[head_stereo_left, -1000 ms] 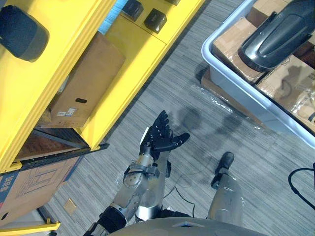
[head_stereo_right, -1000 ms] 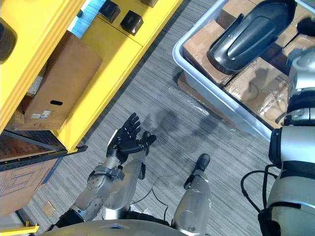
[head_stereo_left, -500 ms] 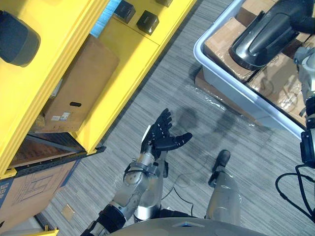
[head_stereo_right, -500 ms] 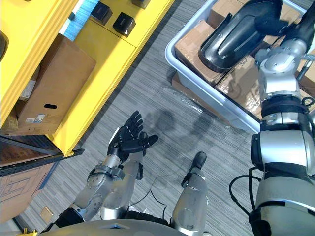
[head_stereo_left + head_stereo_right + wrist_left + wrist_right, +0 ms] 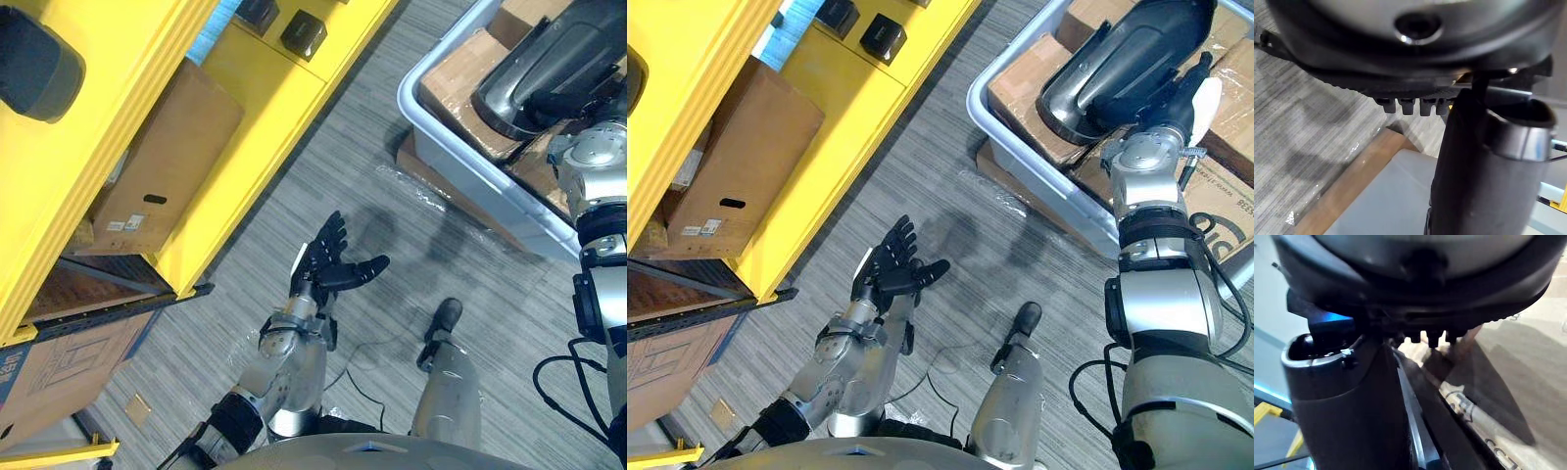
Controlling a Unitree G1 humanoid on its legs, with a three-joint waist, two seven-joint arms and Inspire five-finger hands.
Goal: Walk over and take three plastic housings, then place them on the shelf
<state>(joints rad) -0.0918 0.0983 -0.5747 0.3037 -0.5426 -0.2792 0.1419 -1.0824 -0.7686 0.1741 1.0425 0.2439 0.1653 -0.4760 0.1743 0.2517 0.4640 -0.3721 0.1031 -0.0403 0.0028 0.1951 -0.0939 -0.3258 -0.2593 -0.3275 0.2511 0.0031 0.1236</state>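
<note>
A dark grey plastic housing (image 5: pixel 1132 59) lies on cardboard boxes inside a grey bin (image 5: pixel 1038 174) at the upper right. My right hand (image 5: pixel 1179 90) reaches into the bin with straight fingers at the housing's near edge, and its black thumb sits beside them. In the right wrist view the housing's dark edge (image 5: pixel 1449 431) runs past the thumb (image 5: pixel 1347 406). My left hand (image 5: pixel 328 264) is held open, palm up, over the carpet. A second dark housing (image 5: pixel 34 64) rests on the top of the yellow shelf (image 5: pixel 265 108) at the far left.
A large cardboard box (image 5: pixel 167 157) fills the shelf's lower bay, and two small black boxes (image 5: pixel 304 34) sit on a yellow ledge. The bin stands on a cardboard box (image 5: pixel 1352 181). Grey carpet (image 5: pixel 323 176) runs between shelf and bin.
My right arm has come in from the right and reached the housing in the bin. The left hand stays open and the camera has shifted slightly.
</note>
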